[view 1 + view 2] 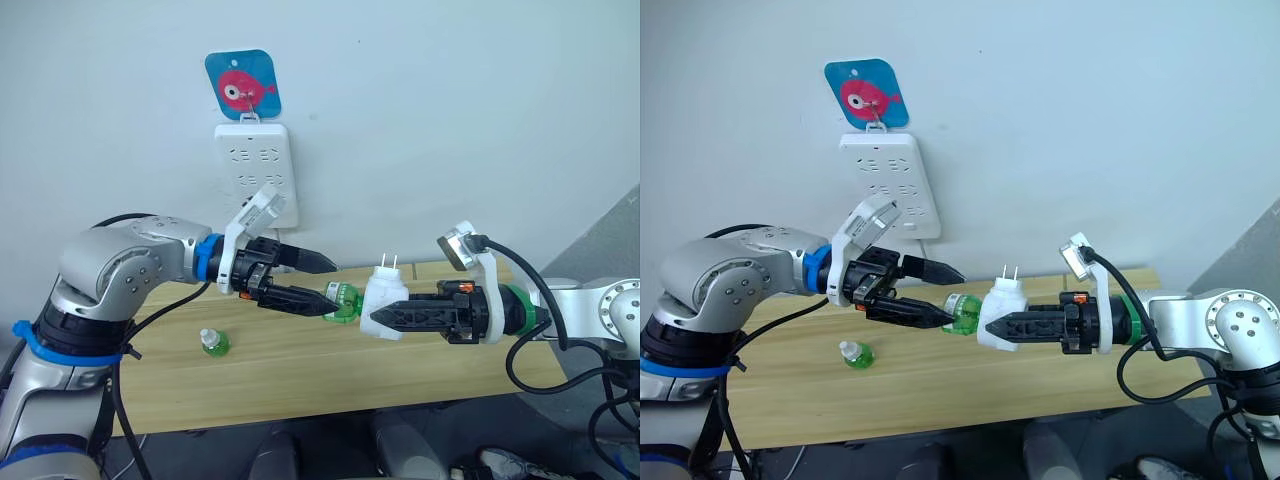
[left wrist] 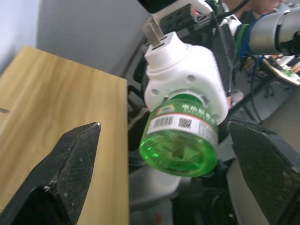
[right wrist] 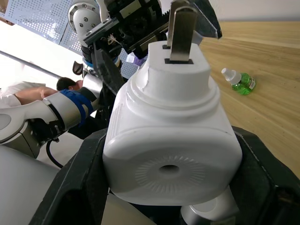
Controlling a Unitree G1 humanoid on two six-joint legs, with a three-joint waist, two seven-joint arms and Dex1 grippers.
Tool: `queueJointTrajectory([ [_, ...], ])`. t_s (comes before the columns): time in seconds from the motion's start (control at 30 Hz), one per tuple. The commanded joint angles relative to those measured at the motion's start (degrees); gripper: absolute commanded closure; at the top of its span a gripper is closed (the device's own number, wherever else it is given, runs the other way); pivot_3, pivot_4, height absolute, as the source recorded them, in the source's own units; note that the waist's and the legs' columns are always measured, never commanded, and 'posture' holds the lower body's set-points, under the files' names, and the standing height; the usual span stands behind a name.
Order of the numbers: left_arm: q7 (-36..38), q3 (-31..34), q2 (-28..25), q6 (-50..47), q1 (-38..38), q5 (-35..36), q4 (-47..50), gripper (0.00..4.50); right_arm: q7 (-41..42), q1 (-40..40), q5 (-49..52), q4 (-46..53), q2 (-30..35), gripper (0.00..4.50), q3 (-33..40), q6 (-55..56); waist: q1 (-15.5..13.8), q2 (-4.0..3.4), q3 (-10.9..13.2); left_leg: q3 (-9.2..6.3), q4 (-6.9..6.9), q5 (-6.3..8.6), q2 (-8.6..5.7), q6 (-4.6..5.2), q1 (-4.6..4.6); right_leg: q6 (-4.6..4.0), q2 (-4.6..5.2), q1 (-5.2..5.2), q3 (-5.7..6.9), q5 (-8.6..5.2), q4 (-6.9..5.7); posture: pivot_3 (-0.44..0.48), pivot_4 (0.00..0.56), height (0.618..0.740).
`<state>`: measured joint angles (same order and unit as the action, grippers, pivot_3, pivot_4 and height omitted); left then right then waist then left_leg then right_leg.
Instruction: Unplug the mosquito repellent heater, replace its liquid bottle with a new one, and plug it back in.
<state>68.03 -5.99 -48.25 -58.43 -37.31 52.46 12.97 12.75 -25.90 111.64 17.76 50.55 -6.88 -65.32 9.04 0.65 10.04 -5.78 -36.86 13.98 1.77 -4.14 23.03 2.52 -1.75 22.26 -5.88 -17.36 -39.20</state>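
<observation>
Right claw (image 1: 392,318) grips heater (image 1: 381,305); bottle (image 2: 180,138) label legible.

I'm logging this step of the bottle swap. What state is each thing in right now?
Small white rounded plastic heater: unplugged, held in the air, prongs up.
Green bottle in the heater: attached to the heater, between the open left fingers.
Small green bottle with white cap: standing on the wooden table.
White wall power strip: nothing plugged in.
Left gripper: open.
Right gripper: shut on the heater.

left gripper (image 1: 328,282) jaws spread, right gripper (image 1: 385,316) clamped
</observation>
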Motion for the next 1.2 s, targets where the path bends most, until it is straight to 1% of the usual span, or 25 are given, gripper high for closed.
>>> queueJointTrajectory([
  [0.03,-0.72,4.16,-0.06,4.36,1.09,-1.79,1.61,0.00,-0.06,0.11,1.36,0.45,0.07,1.46,1.62,0.71,-0.08,0.00,0.00,0.00,0.00,0.00,0.00,0.00,0.00,0.00,0.00,0.00,0.00,0.00,0.00,-0.165,0.137,0.740],
  [0.13,0.06,6.82,2.08,19.57,4.58,-9.23,1.97,0.00,-0.73,0.42,1.36,-0.65,0.00,1.46,1.92,0.82,-0.38,0.00,0.00,0.04,-0.01,0.00,0.00,0.00,-0.01,0.00,0.02,-0.01,-0.02,0.00,0.01,-0.160,0.138,0.740],
  [0.27,2.66,7.39,5.23,43.51,9.85,-21.01,0.42,0.00,-1.21,0.32,1.36,-1.56,-0.47,1.46,1.98,0.80,-0.95,-0.01,0.00,0.10,0.00,0.00,0.00,0.00,0.00,-0.01,0.03,-0.01,-0.07,0.01,0.06,-0.159,0.138,0.740],
  [0.37,4.33,7.70,7.80,55.19,13.43,-24.69,0.03,0.00,-1.68,0.12,1.36,-1.97,-0.89,1.46,1.96,0.75,-1.14,-0.01,-0.01,0.10,-0.01,0.00,0.00,0.00,0.01,-0.03,0.04,-0.01,-0.07,0.02,0.07,-0.162,0.138,0.740],
  [0.5,5.70,8.11,11.65,67.31,17.80,-25.94,0.87,0.00,-2.17,0.11,1.36,-2.24,-1.27,1.46,2.22,0.74,-1.13,0.00,-0.01,0.14,-0.01,0.00,-0.03,0.00,0.03,-0.01,0.10,-0.02,-0.10,0.03,0.11,-0.166,0.136,0.740],
  [0.6,5.24,7.66,13.60,71.78,20.04,-26.34,0.69,0.00,-2.43,0.31,1.36,-1.97,-1.49,1.46,2.42,0.77,-1.10,0.00,-0.01,0.15,-0.03,0.00,-0.04,0.00,0.02,0.00,0.11,-0.04,-0.10,0.04,0.10,-0.180,0.134,0.740],
  [0.77,6.76,6.08,13.81,74.50,21.52,-26.31,-0.67,0.00,-2.57,0.64,1.36,-1.27,-1.58,1.46,2.75,0.71,-0.92,-0.01,-0.01,0.15,-0.06,0.00,-0.04,0.00,0.01,0.02,0.10,-0.04,-0.09,0.04,0.07,-0.190,0.134,0.740],
  [0.9,9.48,4.70,14.27,78.67,20.16,-27.31,-4.79,0.00,-2.50,0.55,1.36,-0.98,-1.54,1.46,2.75,0.56,-0.89,-0.01,-0.01,0.15,-0.06,0.00,-0.05,0.00,0.00,0.03,0.10,-0.05,-0.10,0.05,0.07,-0.190,0.134,0.740],
  [1.2,11.75,1.70,17.98,88.80,14.33,-28.91,-12.92,0.00,-2.48,0.38,1.36,0.22,-1.76,1.46,2.16,0.56,-0.78,-0.02,-0.02,0.13,-0.07,0.00,-0.05,0.00,0.01,0.03,0.10,-0.06,-0.07,0.06,0.08,-0.202,0.124,0.740],
])
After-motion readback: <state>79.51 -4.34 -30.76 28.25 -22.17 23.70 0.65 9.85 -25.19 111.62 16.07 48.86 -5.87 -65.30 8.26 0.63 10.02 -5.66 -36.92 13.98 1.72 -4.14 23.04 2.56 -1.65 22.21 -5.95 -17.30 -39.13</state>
